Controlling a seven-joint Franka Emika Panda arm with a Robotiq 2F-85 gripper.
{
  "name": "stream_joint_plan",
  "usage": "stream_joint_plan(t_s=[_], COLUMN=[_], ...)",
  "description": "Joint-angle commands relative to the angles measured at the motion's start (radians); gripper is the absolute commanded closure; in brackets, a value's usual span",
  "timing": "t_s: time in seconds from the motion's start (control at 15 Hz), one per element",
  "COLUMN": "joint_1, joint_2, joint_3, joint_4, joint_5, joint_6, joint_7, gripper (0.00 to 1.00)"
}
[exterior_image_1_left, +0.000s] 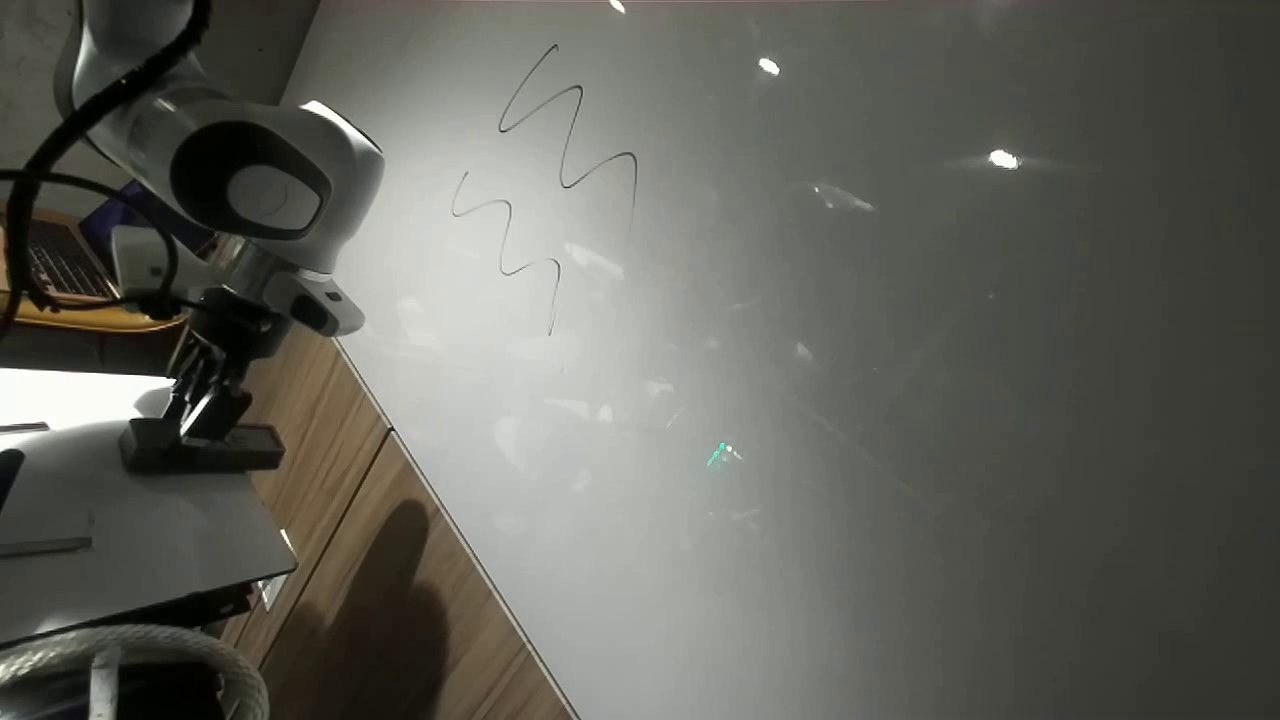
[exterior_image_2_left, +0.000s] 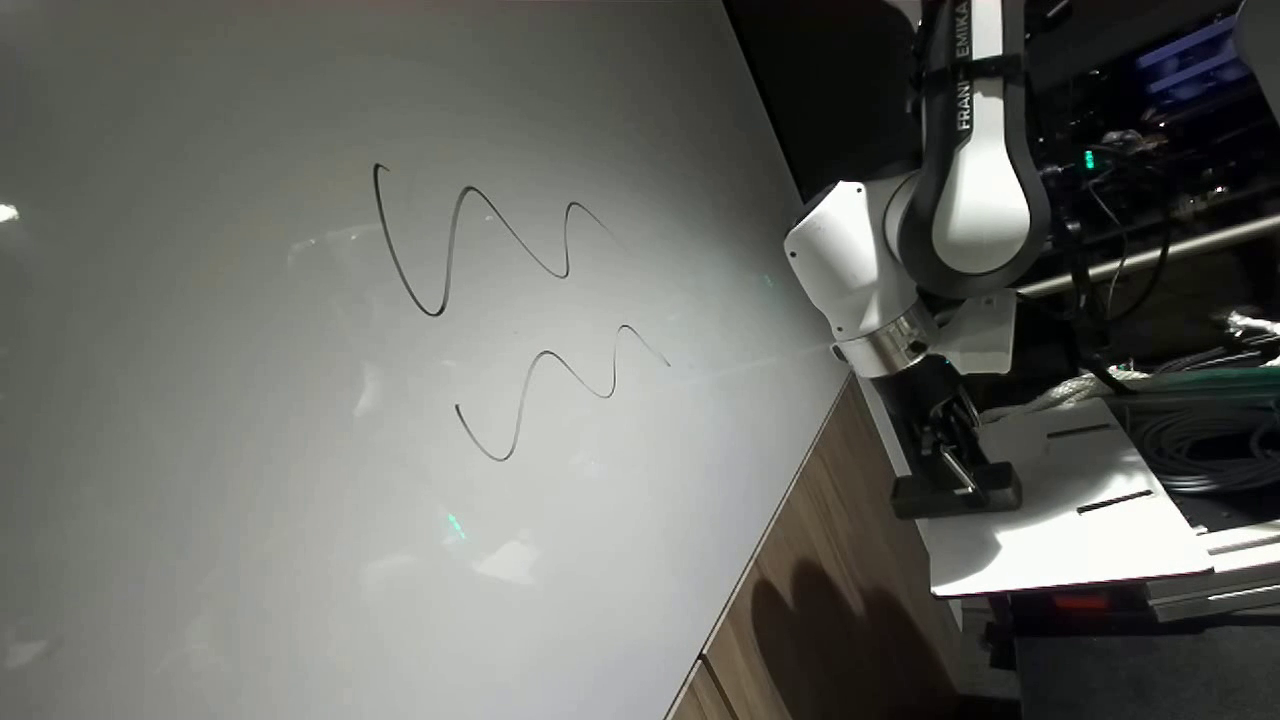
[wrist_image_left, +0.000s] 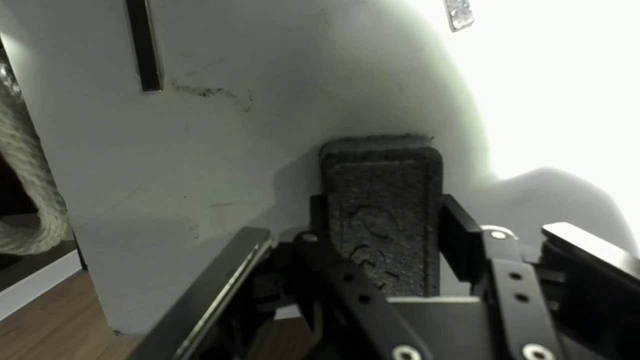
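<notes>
My gripper (wrist_image_left: 382, 215) has its two fingers on opposite long sides of a dark grey felt block (wrist_image_left: 381, 180) that looks like a board eraser. Both fingertips appear to touch its sides, and its near end is hidden behind the gripper body. The block also shows in both exterior views (exterior_image_1_left: 245, 448) (exterior_image_2_left: 922, 498), with the gripper (exterior_image_1_left: 208, 405) (exterior_image_2_left: 957, 465) above it, pointing down. The block lies on or just above a white plate (wrist_image_left: 200, 150); I cannot tell which. Beside it stands a large glossy whiteboard (exterior_image_1_left: 850, 350) bearing two wavy black lines (exterior_image_1_left: 570, 130) (exterior_image_1_left: 505, 230).
A wood-grain panel (exterior_image_1_left: 330, 480) borders the whiteboard near the plate. Dark strips (exterior_image_2_left: 1115, 502) lie on the plate. A thick pale rope (wrist_image_left: 30, 175) hangs by the plate's edge. A laptop (exterior_image_1_left: 65, 260) sits behind the arm, and coiled cables (exterior_image_2_left: 1215, 440) lie beyond the plate.
</notes>
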Motion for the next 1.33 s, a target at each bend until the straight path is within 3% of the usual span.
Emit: stream_joint_plan(t_s=[0.0, 0.27, 0.67, 0.73, 0.87, 1.07, 1.27], joint_1=[0.012, 0.021, 0.047, 0.043, 0.034, 0.035, 0.019], joint_2=[0.004, -0.032, -0.194, -0.270, -0.315, -0.472, -0.524], joint_3=[-0.024, -0.019, 0.029, 0.046, 0.097, 0.167, 0.245], joint_4=[0.001, 0.003, 0.024, -0.028, 0.025, 0.004, 0.099], joint_5=[-0.032, -0.059, -0.169, -0.191, -0.223, -0.203, -0.207], joint_6=[0.026, 0.005, -0.056, -0.047, -0.077, -0.080, -0.100], joint_7=[0.018, 0.031, 0.103, 0.122, 0.159, 0.166, 0.158], gripper=[0.71, 0.71, 0.71, 0.71, 0.71, 0.71, 0.71])
